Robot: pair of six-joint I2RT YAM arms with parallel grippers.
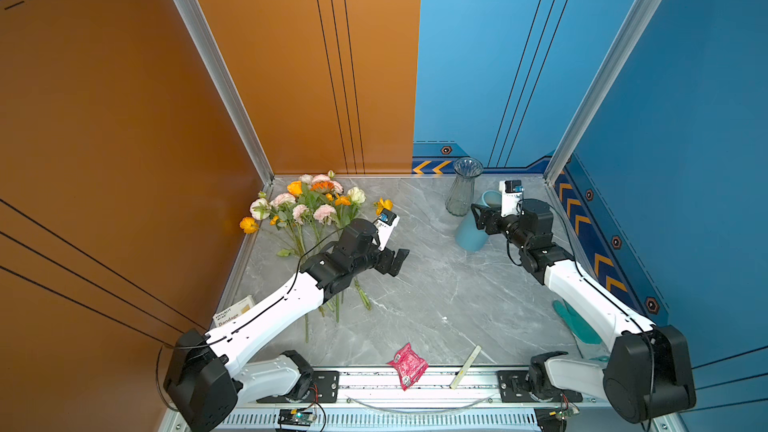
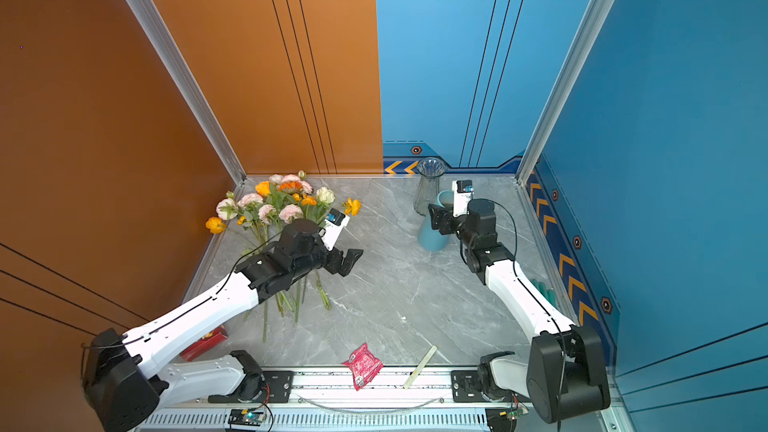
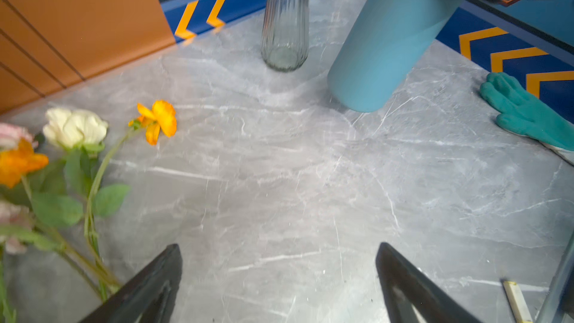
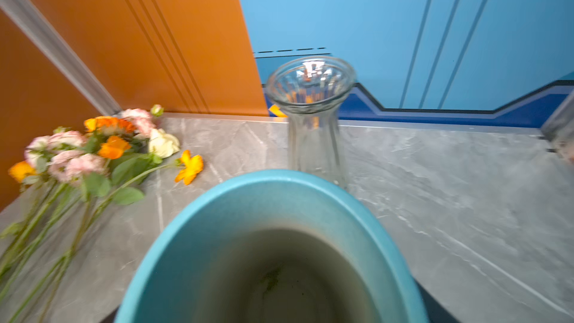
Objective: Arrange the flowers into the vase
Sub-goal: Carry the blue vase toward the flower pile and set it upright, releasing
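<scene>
Setup step: your right gripper clasps blue vase, tilted. All flowers lie flat, far-left table corner. Your left gripper gapes empty beside stems. Next, likely: pinch one stem, feed vase mouth.

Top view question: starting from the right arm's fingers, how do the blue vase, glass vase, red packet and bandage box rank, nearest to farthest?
1. blue vase: tilted, held between the fingers of the right gripper.
2. glass vase: upright, just beyond, near the back wall.
3. red packet: front edge, around the middle.
4. bandage box: front-left corner, across the table.
</scene>
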